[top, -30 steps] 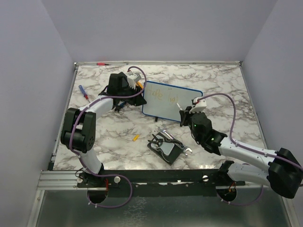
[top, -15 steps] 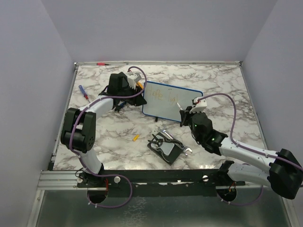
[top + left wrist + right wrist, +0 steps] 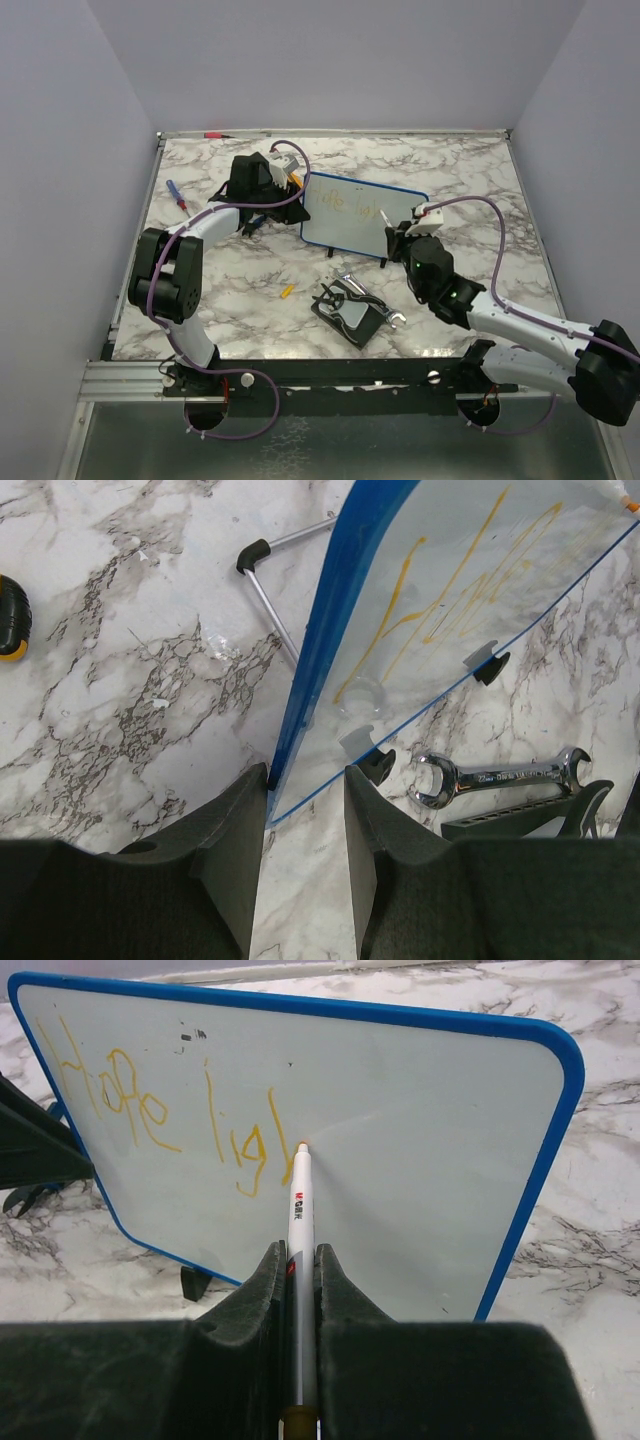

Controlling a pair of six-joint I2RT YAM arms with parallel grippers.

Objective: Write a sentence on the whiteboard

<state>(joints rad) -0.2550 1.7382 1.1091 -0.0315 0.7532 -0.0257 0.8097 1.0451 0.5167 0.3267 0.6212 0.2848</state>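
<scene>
Marbled tabletop point(image 3: 470, 180) was shown from above, the whiteboard point(image 3: 350, 225) propped up near its middle. From the left wrist, the left gripper point(image 3: 305, 780) was seen clamped on the board's blue edge. From the right wrist, the right gripper point(image 3: 298, 1260) was clenched on a marker point(image 3: 300, 1200), tip at the unfinished sentence point(image 3: 140, 1110). Writing was judged underway; rightward strokes would be needed next.

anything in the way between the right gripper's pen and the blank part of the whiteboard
Nothing visible does. The right gripper has its marker tip on the whiteboard, just right of the sentence, and the surface beyond is bare up to the blue rim.
</scene>
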